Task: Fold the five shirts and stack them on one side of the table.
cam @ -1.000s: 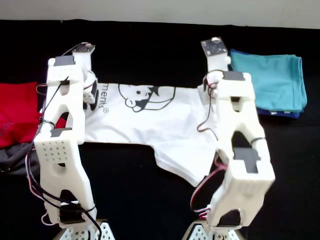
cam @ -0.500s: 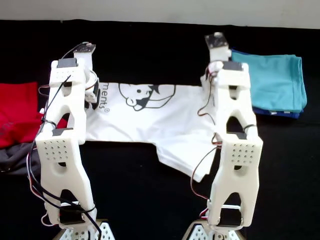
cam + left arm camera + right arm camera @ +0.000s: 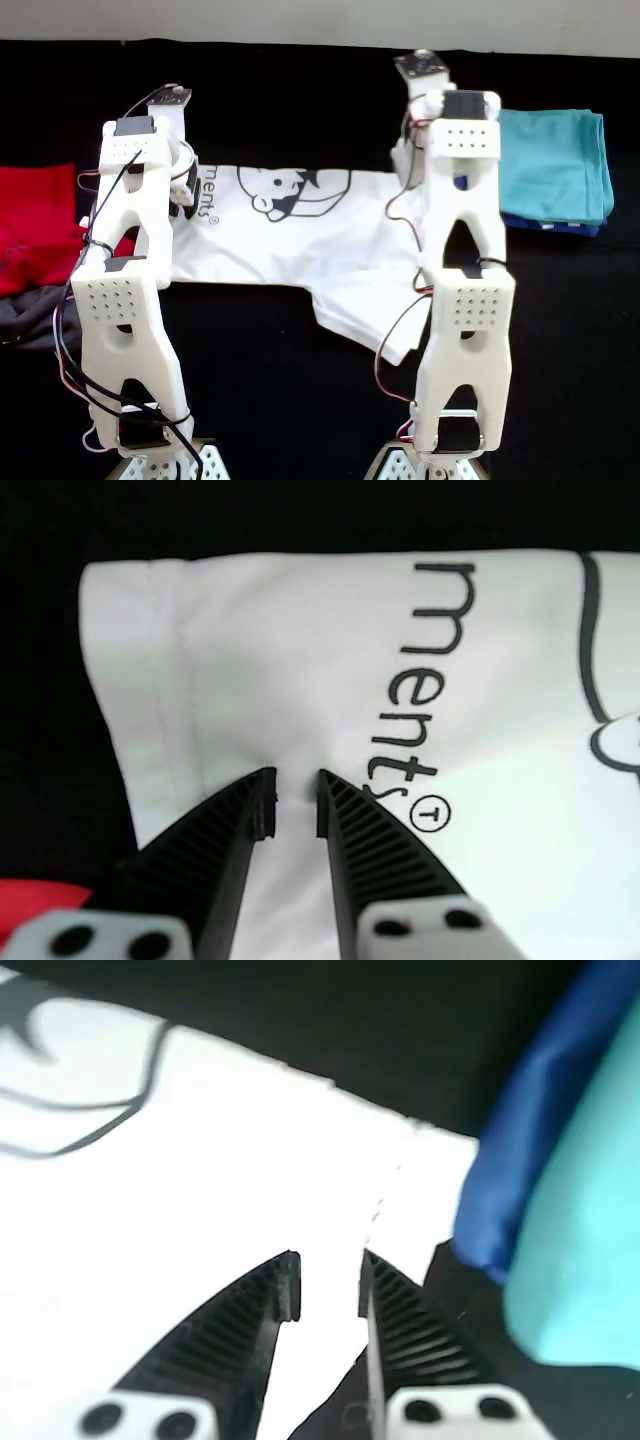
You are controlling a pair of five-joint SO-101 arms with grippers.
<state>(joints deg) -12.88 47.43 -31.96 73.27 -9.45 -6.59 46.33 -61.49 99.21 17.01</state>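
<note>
A white shirt point(image 3: 300, 235) with a black print lies spread across the black table. My left gripper point(image 3: 295, 795) is at the shirt's left end, its jaws a narrow gap apart over the white shirt point(image 3: 300, 660) beside the printed letters. In the high view the left gripper point(image 3: 182, 192) sits low at that same end. My right gripper point(image 3: 328, 1285) hovers over the white shirt's point(image 3: 200, 1180) right edge, its jaws a narrow gap apart with nothing pinched between them. That arm stretches far forward, with the right gripper point(image 3: 408, 165) at the shirt's far right corner.
A folded teal shirt point(image 3: 555, 160) lies on a blue one point(image 3: 560, 226) at the back right, close to my right gripper. A red shirt point(image 3: 35, 225) and a dark grey one point(image 3: 25, 315) lie at the left edge. The near table point(image 3: 280, 400) is bare black cloth.
My right arm has straightened and stretched forward over the shirt's right edge. The shirt's lower right flap has shifted a little. The left arm has kept still.
</note>
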